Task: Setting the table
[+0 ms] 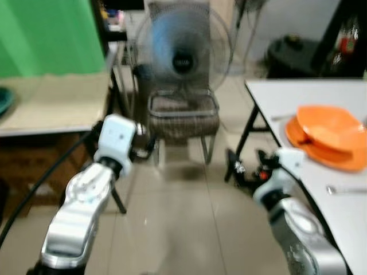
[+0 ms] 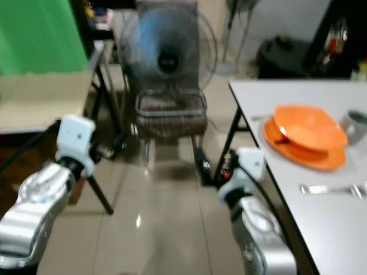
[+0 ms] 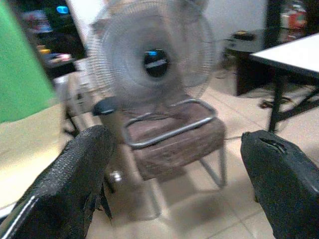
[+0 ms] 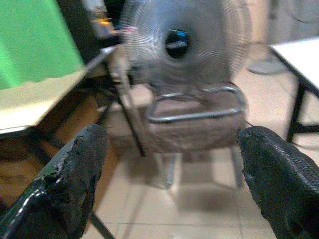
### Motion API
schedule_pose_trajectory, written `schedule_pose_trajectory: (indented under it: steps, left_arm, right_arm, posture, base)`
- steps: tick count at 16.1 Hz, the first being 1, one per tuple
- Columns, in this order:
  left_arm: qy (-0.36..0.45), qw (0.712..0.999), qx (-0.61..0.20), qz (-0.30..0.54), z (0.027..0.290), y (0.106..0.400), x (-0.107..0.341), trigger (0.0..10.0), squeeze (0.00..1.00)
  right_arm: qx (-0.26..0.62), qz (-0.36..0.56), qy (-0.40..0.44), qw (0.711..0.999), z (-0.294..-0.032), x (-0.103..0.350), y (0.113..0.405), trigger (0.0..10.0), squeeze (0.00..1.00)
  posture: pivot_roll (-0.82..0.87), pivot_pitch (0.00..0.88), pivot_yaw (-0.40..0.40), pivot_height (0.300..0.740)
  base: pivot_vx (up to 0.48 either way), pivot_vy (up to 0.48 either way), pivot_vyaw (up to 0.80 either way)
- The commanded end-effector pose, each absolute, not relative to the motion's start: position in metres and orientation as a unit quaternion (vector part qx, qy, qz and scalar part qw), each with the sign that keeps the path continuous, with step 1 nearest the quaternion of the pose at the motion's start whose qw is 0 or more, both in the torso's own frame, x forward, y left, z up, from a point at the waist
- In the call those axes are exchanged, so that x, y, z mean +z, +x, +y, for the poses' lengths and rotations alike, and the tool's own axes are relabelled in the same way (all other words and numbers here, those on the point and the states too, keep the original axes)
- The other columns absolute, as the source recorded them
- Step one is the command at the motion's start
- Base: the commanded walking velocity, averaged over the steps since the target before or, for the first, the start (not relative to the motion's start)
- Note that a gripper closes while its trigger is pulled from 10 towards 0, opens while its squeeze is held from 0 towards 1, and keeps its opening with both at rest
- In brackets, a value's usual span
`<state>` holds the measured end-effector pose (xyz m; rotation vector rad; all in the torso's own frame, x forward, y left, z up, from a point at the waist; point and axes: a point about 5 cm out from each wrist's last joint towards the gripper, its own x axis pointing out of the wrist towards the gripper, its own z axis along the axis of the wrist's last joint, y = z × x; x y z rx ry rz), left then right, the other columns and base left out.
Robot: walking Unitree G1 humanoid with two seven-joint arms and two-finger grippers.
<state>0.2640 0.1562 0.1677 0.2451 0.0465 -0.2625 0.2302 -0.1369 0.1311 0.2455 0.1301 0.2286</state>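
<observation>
A white table (image 2: pixel 287 91) stands on my right. On it an orange bowl (image 2: pixel 307 127) rests on an orange plate (image 2: pixel 298 153), with a metal cup (image 2: pixel 356 125) beside them and cutlery (image 2: pixel 330 188) nearer to me. My right gripper (image 1: pixel 239 169) hovers over the floor beside the table's near leg, open and holding nothing; its fingers (image 4: pixel 75 174) stand wide apart. My left gripper (image 1: pixel 144 144) is raised in front of the chair, also open and holding nothing, fingers (image 3: pixel 75 174) spread.
A fan (image 1: pixel 182 48) sits on a brown metal-framed chair (image 1: pixel 183 117) straight ahead. A beige table (image 1: pixel 51 103) with a green backdrop is at the left, a teal dish (image 1: pixel 4 100) on its edge. Tiled floor (image 1: pixel 183 217) lies between the tables.
</observation>
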Motion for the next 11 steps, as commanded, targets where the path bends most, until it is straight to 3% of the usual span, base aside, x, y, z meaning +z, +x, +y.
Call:
schedule_pose_trajectory:
  steps: [1,5,7,10,11]
  left_arm:
    - [0.118,0.984,-0.13,0.016,0.154,0.262,0.169,10.0,0.0]
    - [0.119,0.985,-0.125,0.007,0.155,0.262,0.172,10.0,0.0]
    - [0.12,0.985,-0.121,0.006,0.156,0.262,0.172,10.0,0.0]
    - [0.119,0.985,-0.124,0.006,0.154,0.262,0.171,10.0,0.0]
    - [0.114,0.985,-0.129,0.004,0.153,0.262,0.172,10.0,0.0]
  right_arm:
    - [0.11,0.061,0.111,0.986,-0.141,0.133,0.233,10.0,1.0]
    - [0.127,0.045,0.045,0.99,-0.135,0.136,0.241,10.0,1.0]
    - [0.063,-0.003,-0.013,0.998,-0.146,0.143,0.243,10.0,1.0]
    - [0.069,0.04,0.016,0.997,-0.148,0.134,0.244,10.0,1.0]
    - [0.1,0.062,0.06,0.991,-0.143,0.13,0.242,10.0,1.0]
  posture:
    - [0.07,0.0,-0.01,0.74]
    - [0.08,0.0,-0.015,0.74]
    - [0.08,0.0,-0.016,0.74]
    - [0.08,0.0,-0.011,0.74]
    - [0.08,0.0,-0.011,0.74]
  base:
    - [0.0,0.0,0.8]
    - [0.0,0.0,0.8]
    - [0.0,0.0,0.8]
    - [0.0,0.0,0.8]
    - [0.0,0.0,0.8]
